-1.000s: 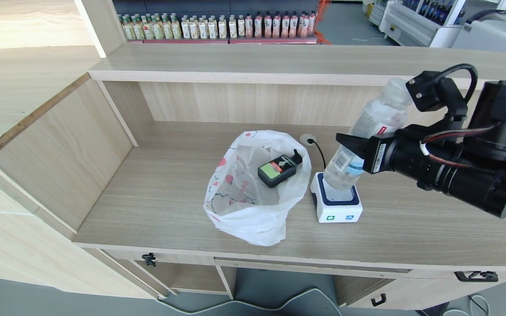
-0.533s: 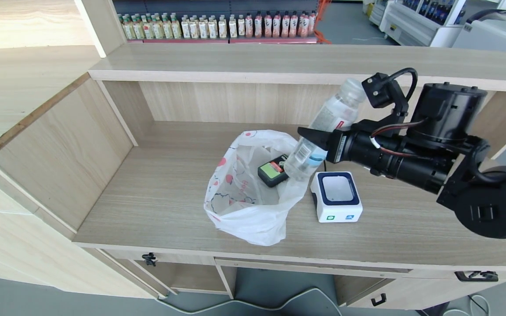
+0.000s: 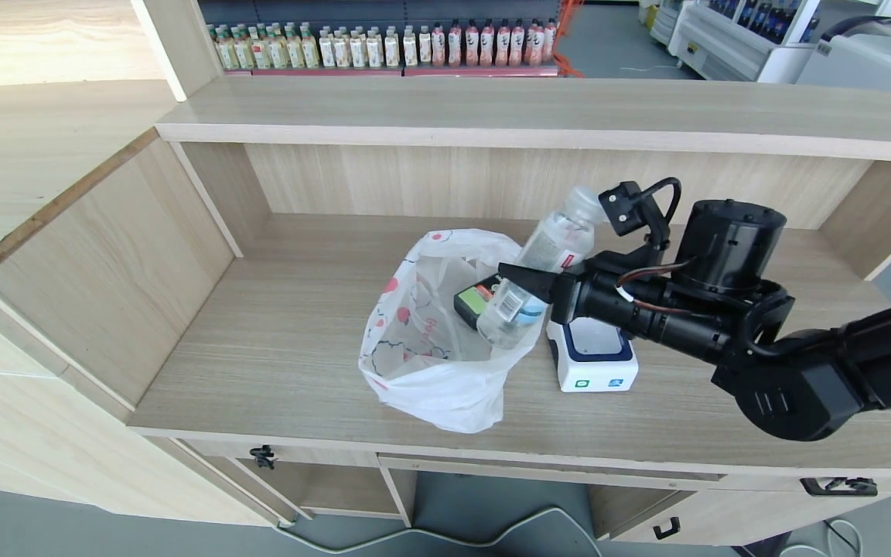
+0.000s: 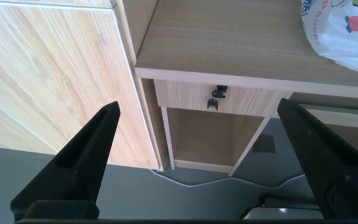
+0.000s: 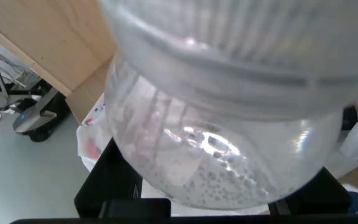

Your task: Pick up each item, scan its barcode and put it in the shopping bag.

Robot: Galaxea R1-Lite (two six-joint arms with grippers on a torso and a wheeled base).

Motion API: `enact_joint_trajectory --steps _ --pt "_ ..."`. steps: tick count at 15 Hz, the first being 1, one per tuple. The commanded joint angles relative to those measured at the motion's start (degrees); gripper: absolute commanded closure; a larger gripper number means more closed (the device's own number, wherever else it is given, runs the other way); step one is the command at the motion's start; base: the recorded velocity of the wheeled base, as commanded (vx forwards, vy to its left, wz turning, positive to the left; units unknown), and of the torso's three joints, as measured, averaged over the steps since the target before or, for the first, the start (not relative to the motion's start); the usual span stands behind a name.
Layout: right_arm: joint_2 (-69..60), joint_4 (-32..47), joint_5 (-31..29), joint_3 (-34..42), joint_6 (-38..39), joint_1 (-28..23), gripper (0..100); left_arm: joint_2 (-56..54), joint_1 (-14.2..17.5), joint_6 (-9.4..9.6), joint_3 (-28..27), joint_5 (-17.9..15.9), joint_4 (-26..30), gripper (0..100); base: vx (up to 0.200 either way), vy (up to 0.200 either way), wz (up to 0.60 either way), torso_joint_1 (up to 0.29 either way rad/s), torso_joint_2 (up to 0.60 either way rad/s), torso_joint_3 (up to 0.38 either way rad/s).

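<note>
Bottle (image 3: 542,259), clear plastic, is up off the desk (image 3: 275,356) in the right gripper (image 3: 524,295), fingers clenched on its lower body. It hangs tilted: low end over the open mouth of the shopping bag (image 3: 430,379) on the side near the scanner (image 3: 592,363), high end leaning back toward the desk's rear panel. Can't tell if it touches the plastic.

Why held so: my guess is this is the bagging step. The bottle sits beside the scanner window rather than over it, and the slant aims it down into the opening. The bag stands slumped with its mouth spread wide, which makes it an easy target, just beside the scanner so the carry is short. A dark box (image 3: 479,300) already lies inside, so the bottle probably lands next to it or on it.

Left gripper (image 4: 199,106) is held out in front of the desk, pointing toward a drawer latch (image 4: 216,96) from a distance, fingers spread wide and grasping nothing, out of the way.

Writing: the bottle label shows a barcode patch facing up, a blue band and a small red mark; print too small to read. Bag has red fruit prints and reddish lettering, unreadable. Box has a green and orange label. Scanner front carries one green and one blue icon.
</note>
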Motion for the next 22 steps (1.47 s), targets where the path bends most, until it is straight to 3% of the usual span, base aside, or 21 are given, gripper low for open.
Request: enact_joint_trajectory --steps 1,9,18,22 --pt "3.2 -1.6 2.6 1.4 -0.2 -0.6 100 0.0 0.0 -0.01 0.0 0.0 0.0 0 0.0 0.0 0.0 0.0 0.0 0.0" --pt "10.5 -3.2 6.2 -2.6 -1.0 -2.9 100 0.0 0.0 -0.01 0.0 0.0 0.0 0 0.0 0.0 0.0 0.0 0.0 0.0" --pt "16.9 -2.4 13.7 -13.9 1.6 -4.0 100 0.0 0.0 -0.01 0.0 0.0 0.0 0 0.0 0.0 0.0 0.0 0.0 0.0" --pt "18.4 2.9 15.6 -15.2 -8.3 -4.0 100 0.0 0.0 -0.01 0.0 0.0 0.0 0 0.0 0.0 0.0 0.0 0.0 0.0"
